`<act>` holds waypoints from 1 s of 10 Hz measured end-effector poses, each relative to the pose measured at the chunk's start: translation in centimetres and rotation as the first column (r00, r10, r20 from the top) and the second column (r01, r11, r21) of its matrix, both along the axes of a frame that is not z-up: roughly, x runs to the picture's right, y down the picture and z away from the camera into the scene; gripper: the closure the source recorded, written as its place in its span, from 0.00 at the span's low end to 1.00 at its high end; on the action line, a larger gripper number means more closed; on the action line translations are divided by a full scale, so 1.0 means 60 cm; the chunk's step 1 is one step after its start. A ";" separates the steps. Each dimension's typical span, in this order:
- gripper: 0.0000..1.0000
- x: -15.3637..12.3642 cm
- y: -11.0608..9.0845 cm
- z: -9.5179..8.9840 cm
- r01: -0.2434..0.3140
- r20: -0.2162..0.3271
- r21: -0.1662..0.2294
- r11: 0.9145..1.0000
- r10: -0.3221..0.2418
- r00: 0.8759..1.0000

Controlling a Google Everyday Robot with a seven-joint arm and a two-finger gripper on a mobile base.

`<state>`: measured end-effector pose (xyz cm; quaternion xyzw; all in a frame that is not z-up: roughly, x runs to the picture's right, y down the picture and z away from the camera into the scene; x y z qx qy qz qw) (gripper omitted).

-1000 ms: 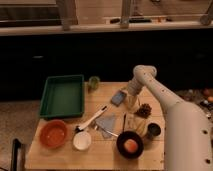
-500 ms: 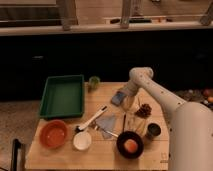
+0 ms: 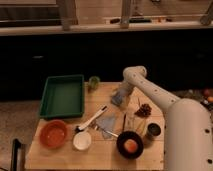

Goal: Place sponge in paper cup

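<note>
Our gripper (image 3: 124, 92) hangs right of centre, down on the sponge (image 3: 118, 99); we cannot tell whether it grips it. The sponge sits at the table's (image 3: 105, 159) far middle. Just left of it stands a green cup (image 3: 93, 83), then a green tray (image 3: 62, 95). Along the lower edge we see an orange bowl (image 3: 53, 134), a white cup (image 3: 82, 141) and a dark bowl (image 3: 130, 145) holding an orange fruit (image 3: 130, 145). A dark can (image 3: 153, 131) stands to its right. A cloth (image 3: 106, 121) lies mid-table. Behind the table, the room is dark.
</note>
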<state>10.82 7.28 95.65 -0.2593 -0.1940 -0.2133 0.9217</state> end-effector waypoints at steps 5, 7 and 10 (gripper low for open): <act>0.88 -0.002 0.002 0.016 -0.007 0.045 -0.022 1.000 0.008 0.999; 1.00 0.002 0.006 0.015 -0.005 0.046 -0.028 1.000 0.006 0.999; 1.00 0.003 0.007 0.013 -0.001 0.045 -0.030 1.000 0.003 0.999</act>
